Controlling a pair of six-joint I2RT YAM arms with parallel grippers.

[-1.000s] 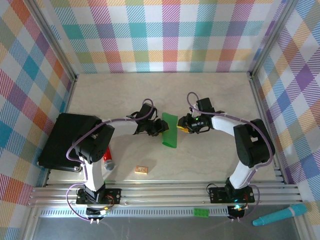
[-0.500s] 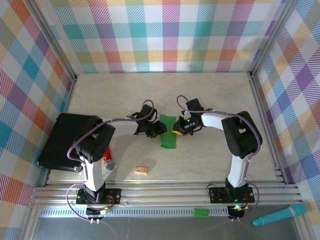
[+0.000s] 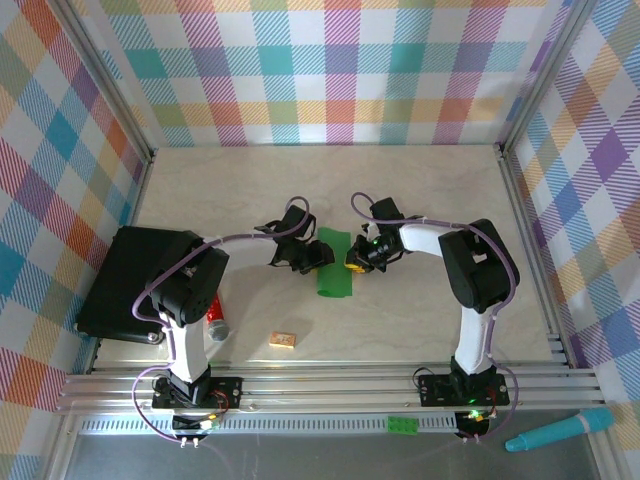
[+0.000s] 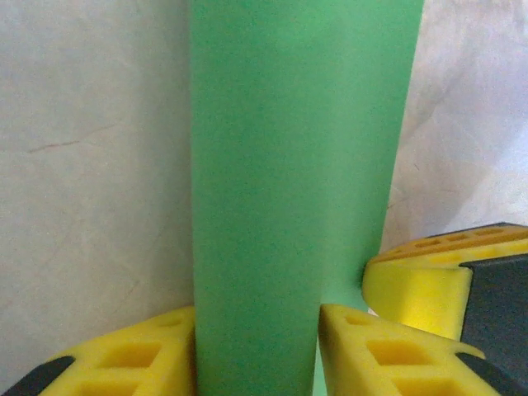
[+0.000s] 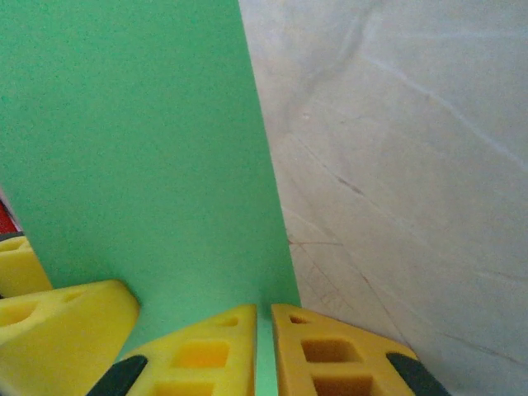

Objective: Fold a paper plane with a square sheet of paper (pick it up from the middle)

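Right wrist: right gripper (image 5: 262, 330) clamps green paper (image 5: 148, 148); left gripper (image 4: 256, 351) fingers apart, straddling it.

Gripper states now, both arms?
Left gripper: around the green paper; grip cannot be told.
Right gripper: shut on the green paper.

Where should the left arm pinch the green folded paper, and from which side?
On the bright green folded paper, I'd pinch the long left edge near mid-length, coming in low from the left. It is a thin, narrow strip, and the right gripper pinches the opposite edge.
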